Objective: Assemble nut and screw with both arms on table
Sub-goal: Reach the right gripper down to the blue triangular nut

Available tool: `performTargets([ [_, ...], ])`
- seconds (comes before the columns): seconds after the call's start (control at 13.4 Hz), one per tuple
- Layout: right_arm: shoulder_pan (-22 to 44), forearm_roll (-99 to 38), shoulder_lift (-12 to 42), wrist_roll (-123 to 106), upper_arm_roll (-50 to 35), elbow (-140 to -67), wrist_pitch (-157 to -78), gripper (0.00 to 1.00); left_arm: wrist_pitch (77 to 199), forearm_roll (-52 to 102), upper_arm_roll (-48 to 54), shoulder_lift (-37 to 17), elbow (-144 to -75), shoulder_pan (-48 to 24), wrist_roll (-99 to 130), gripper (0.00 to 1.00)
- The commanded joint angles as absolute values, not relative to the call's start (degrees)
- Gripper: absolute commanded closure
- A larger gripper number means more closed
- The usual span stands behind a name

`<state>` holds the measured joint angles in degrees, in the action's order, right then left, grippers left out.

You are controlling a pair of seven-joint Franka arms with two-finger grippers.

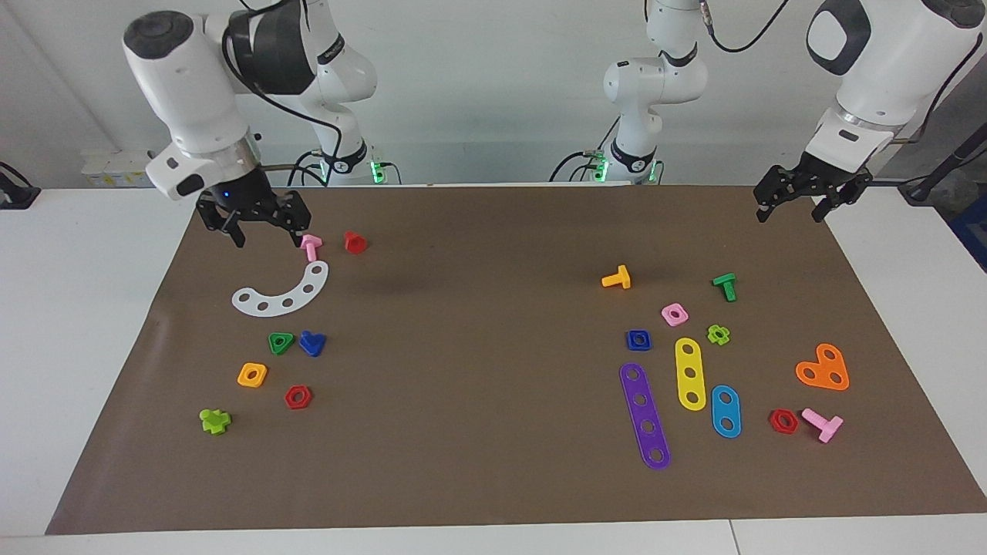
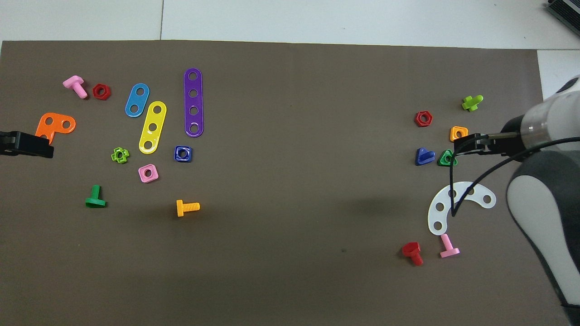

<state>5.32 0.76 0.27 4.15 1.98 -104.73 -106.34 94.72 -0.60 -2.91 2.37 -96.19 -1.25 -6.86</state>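
The dark-blue square nut (image 1: 638,339) (image 2: 182,153) lies flat on the brown mat of the table (image 1: 493,432), at the left arm's end, beside the purple strip. The dark-blue triangular-headed screw (image 1: 311,342) (image 2: 424,156) lies at the right arm's end, next to a green triangular nut (image 1: 281,342). My right gripper (image 1: 267,240) (image 2: 471,144) hangs open and empty above the mat, high over the green triangular nut. My left gripper (image 1: 788,216) (image 2: 27,144) waits open and empty over the mat's edge.
Around the blue screw lie a white curved strip (image 1: 281,293), an orange-yellow square nut (image 1: 252,375), a red hex nut (image 1: 298,397) and a red screw (image 1: 355,242). Around the blue nut lie a pink square nut (image 1: 674,314), purple (image 1: 645,416) and yellow (image 1: 690,373) strips and an orange screw (image 1: 617,278).
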Motion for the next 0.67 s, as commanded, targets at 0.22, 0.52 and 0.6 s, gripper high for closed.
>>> performTargets([
  [0.22, 5.1, -0.4, 8.4, -1.2, 1.9, -114.5, -125.9, 0.0, 95.1, -1.8, -3.2, 3.7, -97.7, -1.7, -6.2, 0.0],
  [0.52, 2.6, -0.4, 9.8, -6.9, 1.9, -122.8, -135.7, 0.0, 95.1, -1.8, -3.2, 3.8, -97.7, -1.7, -6.2, 0.0],
  [0.6, 2.5, -0.4, 10.3, -6.9, 1.9, -123.6, -136.1, 0.05, 95.1, -1.8, -3.2, 3.8, -97.7, -1.7, -6.2, 0.0],
])
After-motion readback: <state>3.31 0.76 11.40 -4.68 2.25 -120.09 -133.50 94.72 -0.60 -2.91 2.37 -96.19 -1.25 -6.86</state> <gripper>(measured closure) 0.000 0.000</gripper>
